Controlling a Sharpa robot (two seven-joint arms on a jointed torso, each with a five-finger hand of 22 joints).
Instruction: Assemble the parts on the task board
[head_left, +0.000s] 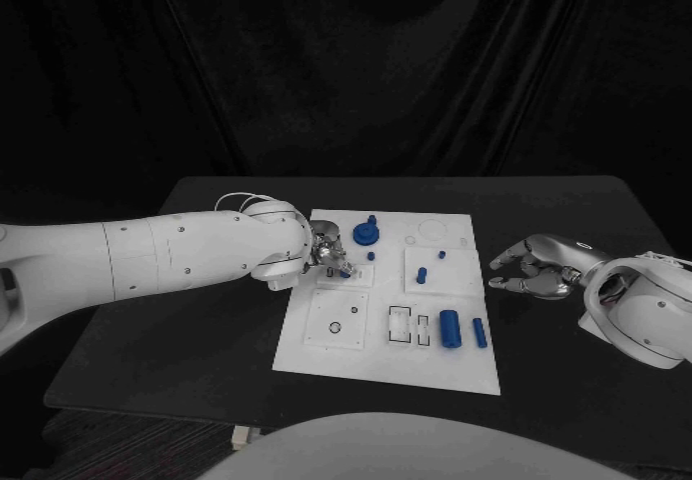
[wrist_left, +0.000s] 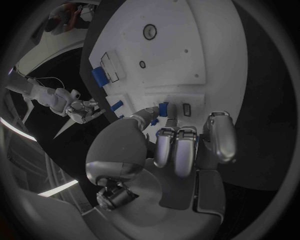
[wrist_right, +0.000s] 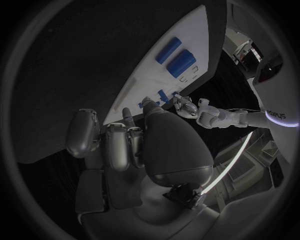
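Left robot hand: at the task board's left edge, you have a small blue peg pinched at the fingertips over a square recess. Judged light, rigid, smooth plastic; take it by the sides, low.
Task board: flat white plate, mid-table, matte black top.
Blue round knob: on the board's far part.
Short blue pegs: upright, centre.
Blue cylinder and slimmer blue bar: lying side by side, near right; likely to roll.
Right robot hand: off the board's right edge, fingers curled in, holding nothing
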